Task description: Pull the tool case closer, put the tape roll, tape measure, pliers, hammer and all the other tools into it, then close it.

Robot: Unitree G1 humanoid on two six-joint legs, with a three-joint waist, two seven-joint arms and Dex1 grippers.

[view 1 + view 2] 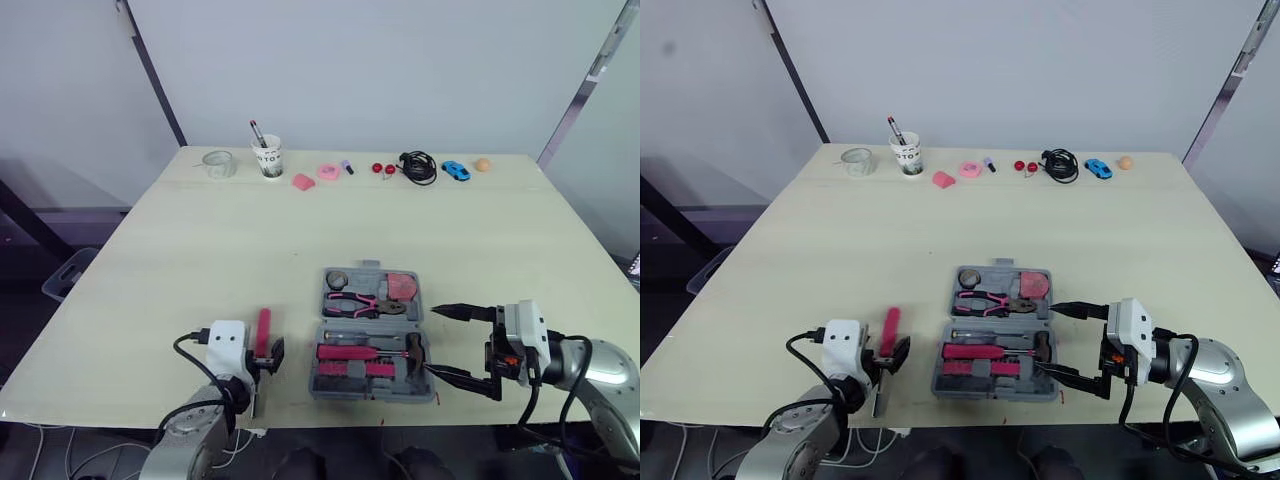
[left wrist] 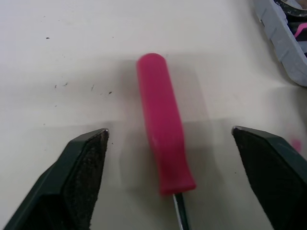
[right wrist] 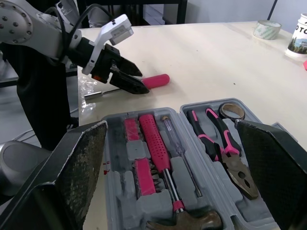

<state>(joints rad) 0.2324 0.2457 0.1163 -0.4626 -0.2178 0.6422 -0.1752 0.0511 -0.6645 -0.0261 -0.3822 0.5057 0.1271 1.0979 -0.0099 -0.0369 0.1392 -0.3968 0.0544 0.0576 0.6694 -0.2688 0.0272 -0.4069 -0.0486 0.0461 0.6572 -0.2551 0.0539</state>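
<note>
left gripper (image 2: pixel 169 131) fingers spread | screwdriver (image 2: pixel 162 125) handle lies between them, untouched | right gripper (image 1: pixel 431 341) fingers spread at case (image 1: pixel 328 386) right edge

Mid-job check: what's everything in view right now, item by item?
table: 1, light wood, under everything
tool case: 1, grey, open, near edge
tape roll: 1, dark, case's far half, left corner
pliers: 1, pink-handled, far half
tape measure: 1, pinkish-red, far half, right
hammer: 1, pink-handled, near half
screwdriver: 1, pink-handled, on table left of case
clear tape roll: 1, far edge, leftmost
cup: 1, white, holding a pen, beside it
pink block: 1, far edge
pink ring: 1, beside block
red balls: 2, far edge
cable: 1, black, coiled, far edge
toy car: 1, blue, far edge
orange ball: 1, far edge, rightmost
left tool: 1, black, open, straddling screwdriver handle
right tool: 1, black, open, at case's right side
</note>
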